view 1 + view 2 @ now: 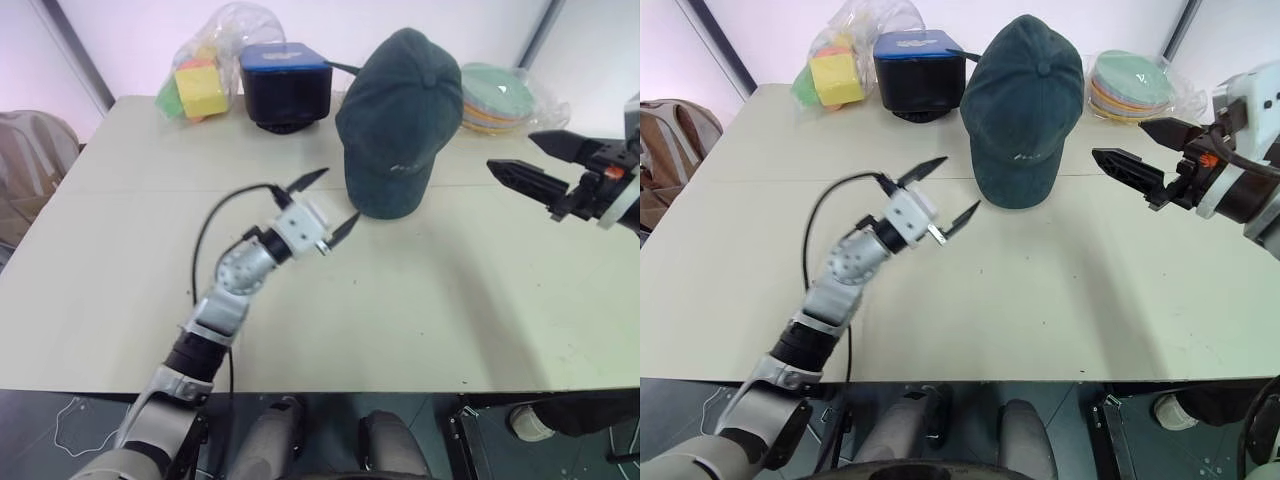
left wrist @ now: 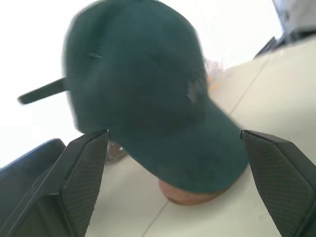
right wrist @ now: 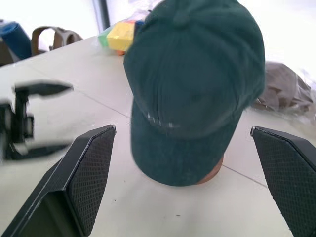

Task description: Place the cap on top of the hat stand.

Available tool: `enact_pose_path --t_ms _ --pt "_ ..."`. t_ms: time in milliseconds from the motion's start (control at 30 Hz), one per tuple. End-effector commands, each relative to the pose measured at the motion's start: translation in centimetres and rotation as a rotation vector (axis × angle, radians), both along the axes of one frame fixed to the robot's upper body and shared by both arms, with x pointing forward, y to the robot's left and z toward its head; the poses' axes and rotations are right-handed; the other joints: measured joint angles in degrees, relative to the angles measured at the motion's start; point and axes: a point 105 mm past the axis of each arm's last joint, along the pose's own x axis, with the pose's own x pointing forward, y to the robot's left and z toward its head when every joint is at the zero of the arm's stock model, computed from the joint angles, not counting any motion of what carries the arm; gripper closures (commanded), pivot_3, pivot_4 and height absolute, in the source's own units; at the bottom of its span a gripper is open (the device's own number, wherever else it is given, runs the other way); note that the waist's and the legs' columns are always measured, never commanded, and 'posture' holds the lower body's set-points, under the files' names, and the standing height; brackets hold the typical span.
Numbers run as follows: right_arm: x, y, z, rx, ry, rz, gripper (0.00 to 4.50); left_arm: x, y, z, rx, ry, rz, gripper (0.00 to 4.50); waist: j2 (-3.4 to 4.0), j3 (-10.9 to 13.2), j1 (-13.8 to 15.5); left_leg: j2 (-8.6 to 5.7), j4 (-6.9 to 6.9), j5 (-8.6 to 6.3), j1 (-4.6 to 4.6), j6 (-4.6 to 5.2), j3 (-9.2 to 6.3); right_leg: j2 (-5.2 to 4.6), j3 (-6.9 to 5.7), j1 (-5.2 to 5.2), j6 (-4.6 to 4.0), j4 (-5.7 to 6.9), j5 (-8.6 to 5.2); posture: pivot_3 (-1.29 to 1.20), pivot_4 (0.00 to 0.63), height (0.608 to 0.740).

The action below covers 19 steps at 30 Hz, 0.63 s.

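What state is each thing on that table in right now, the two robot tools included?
Cap: sitting on the stand, covering its top, held by neither tool.
Stand: upright, just its brown base peeking out.
Left tool: open, empty, beside the cap.
Right tool: open, empty.
Plates: stacked, bagged.

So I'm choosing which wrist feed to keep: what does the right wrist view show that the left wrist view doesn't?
Right wrist view: the left gripper open beside the cap, and a bag of coloured blocks behind it. Left wrist view: a dark strap jutting from the cap's back. Both: the teal-green cap covering the hat stand, whose brown base peeks out under the brim, on the table.
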Motion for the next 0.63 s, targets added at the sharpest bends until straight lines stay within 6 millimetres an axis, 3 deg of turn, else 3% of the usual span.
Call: enact_pose_path --t_ms 33,200,333,467,633 --pt "-0.2 0.0 0.9 -0.092 -0.042 0.015 0.0 -0.8 1.5 3.1 -0.062 0.084 -0.116 0.04 0.0 0.0 -0.04 0.01 0.01 0.0 -0.01 0.0 -0.02 0.01 -0.01 0.0 0.0 0.0 0.0 0.0 0.15 0.74" --pt "0.0 0.0 0.5 -0.226 -0.028 0.044 0.0 -1.5 6.2 6.2 -0.004 0.305 -0.229 0.04 0.0 0.01 -0.84 0.04 -0.02 0.0 0.0 0.0 -0.03 0.05 -0.02 -0.01 -0.01 -0.02 -0.01 0.0 0.15 0.74" --pt "0.2 -0.4 0.5 -0.273 -0.026 0.055 0.0 -2.2 8.7 8.4 0.083 0.321 -0.25 0.04 0.0 0.01 -1.33 0.03 -0.08 -0.01 0.02 0.01 -0.05 0.03 -0.04 0.03 -0.01 -0.12 -0.01 0.0 0.15 0.74" --pt "0.4 -0.6 0.7 -0.29 -0.03 0.057 0.0 -2.7 9.7 9.3 0.122 0.35 -0.278 0.04 0.01 0.02 -1.33 0.04 -0.1 -0.01 0.04 0.02 -0.04 0.02 0.0 0.05 -0.01 -0.14 -0.01 0.0 0.15 0.74" --pt "0.6 -0.6 0.5 -0.305 -0.029 0.06 0.0 -3.1 9.7 8.7 0.141 0.396 -0.315 0.04 0.0 0.02 -1.23 0.03 -0.09 -0.02 0.02 0.02 -0.05 -0.01 0.04 0.04 -0.01 -0.14 -0.01 0.0 0.15 0.74"
